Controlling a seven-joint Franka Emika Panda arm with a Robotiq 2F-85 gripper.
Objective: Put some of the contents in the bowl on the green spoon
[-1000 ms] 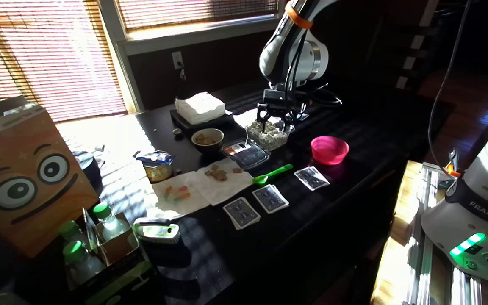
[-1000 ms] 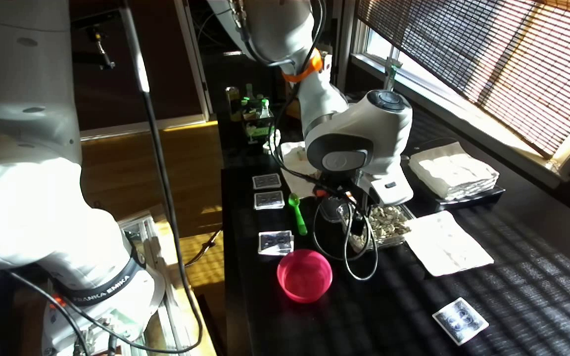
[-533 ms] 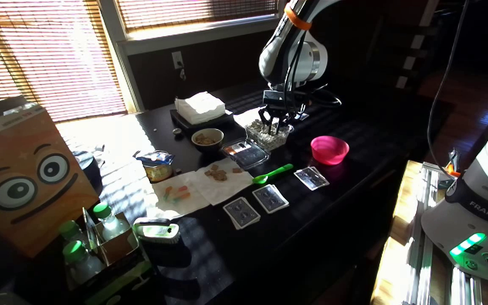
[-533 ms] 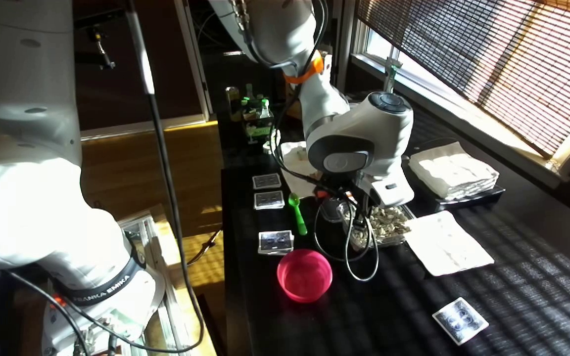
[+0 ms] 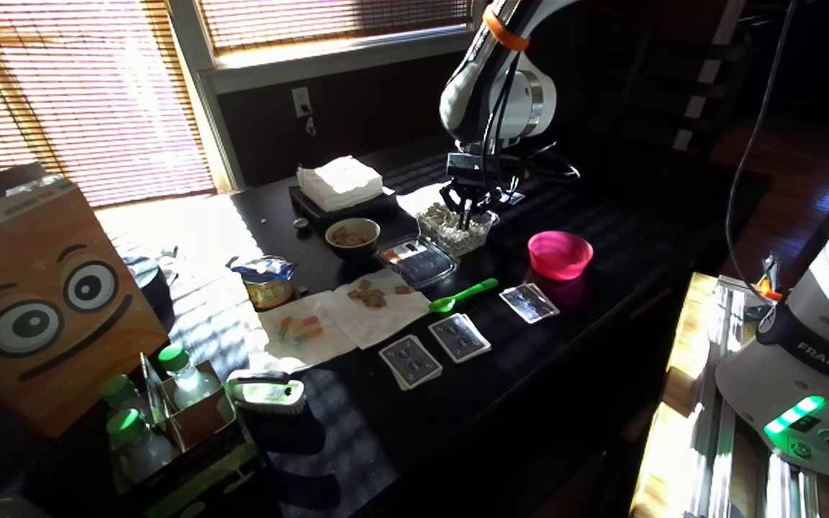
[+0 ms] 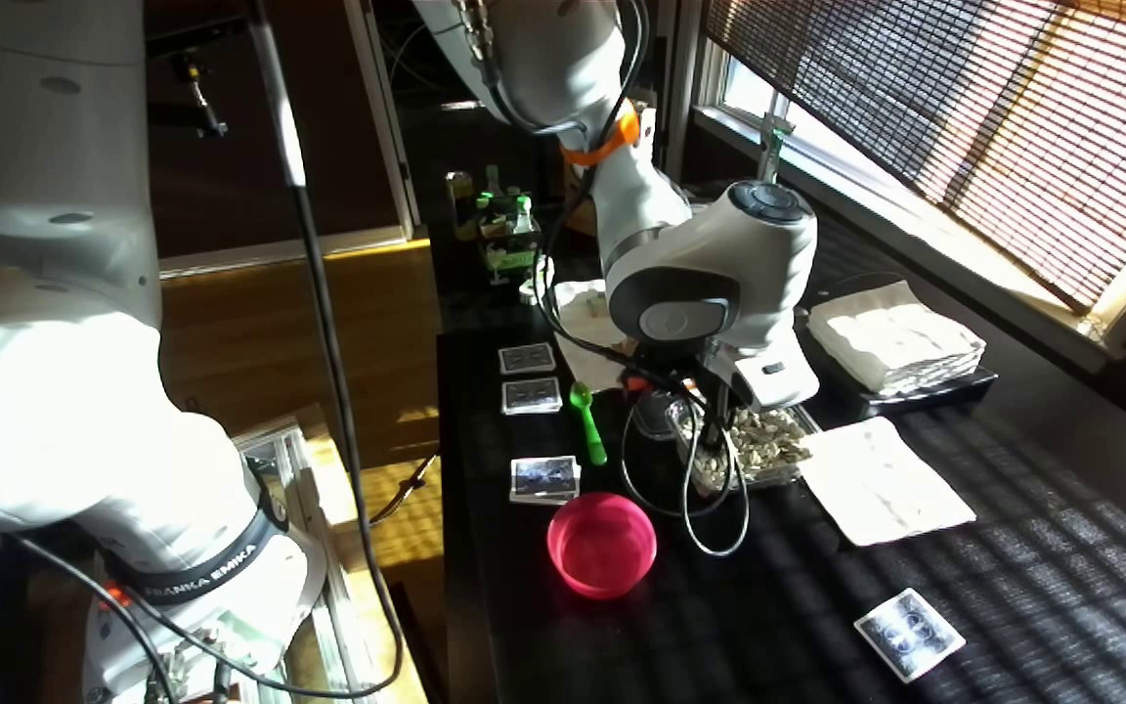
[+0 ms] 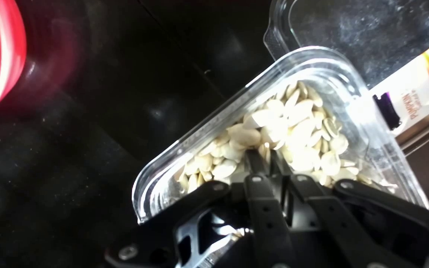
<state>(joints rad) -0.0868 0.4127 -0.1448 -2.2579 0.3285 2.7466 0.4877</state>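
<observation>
The green spoon (image 5: 465, 292) lies flat on the dark table in both exterior views, apart from the gripper. Pale pumpkin seeds (image 7: 307, 145) partly fill a clear plastic container (image 7: 218, 117). My gripper (image 7: 263, 153) points down into that container, its fingertips sunk among the seeds. Its jaws are drawn close together, with a few seeds pinched in the narrow gap; how many is hard to tell. A pink bowl (image 5: 560, 269) stands nearby, and a small dark bowl (image 5: 351, 252) holds brown pieces. In an exterior view the fingertips are mostly behind the wrist and cables (image 6: 685, 469).
A clear lid (image 5: 422, 262) with an orange label lies beside the container. Card stacks (image 5: 459, 338) sit near the table edge by the spoon. Paper napkins (image 5: 396, 316) bear snack pieces. A napkin stack (image 5: 341, 183) stands behind. Bottles (image 5: 127, 428) and a large box (image 5: 62, 288) stand farther off.
The jaws stood wide apart over the seeds one second ago; they have since closed together among them. The wrist has shifted only slightly. The spoon and bowls have stayed in place.
</observation>
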